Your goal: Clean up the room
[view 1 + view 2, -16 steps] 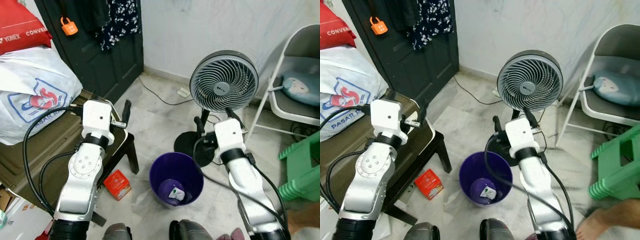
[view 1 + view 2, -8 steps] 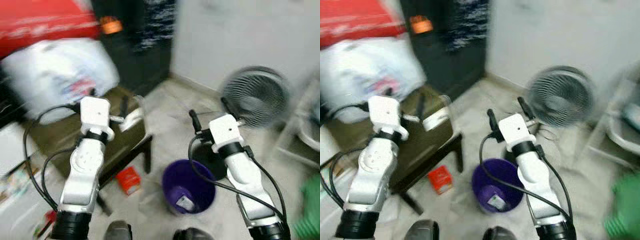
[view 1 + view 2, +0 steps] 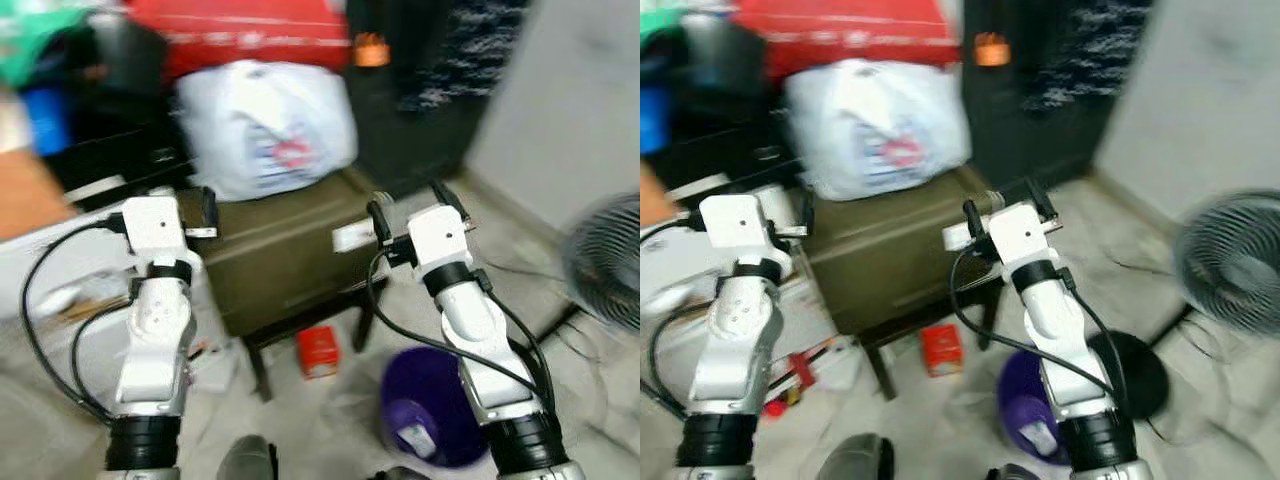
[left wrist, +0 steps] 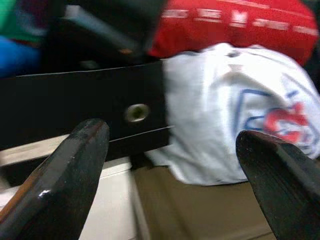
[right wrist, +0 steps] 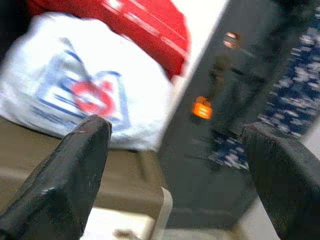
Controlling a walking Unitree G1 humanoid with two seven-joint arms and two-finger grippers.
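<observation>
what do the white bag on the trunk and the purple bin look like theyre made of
The white bag looks like thin plastic film, slightly glossy: it bulges softly, creases, and carries a printed red and blue logo. The purple bin looks like moulded plastic with a smooth, even colour and a rounded rim, though blur leaves its finish uncertain. The olive trunk under the bag seems matte hard plastic.

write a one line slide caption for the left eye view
Robot faces a brown box topped by a white bag, both tools raised and open, red carton and purple bin on the floor.
</observation>
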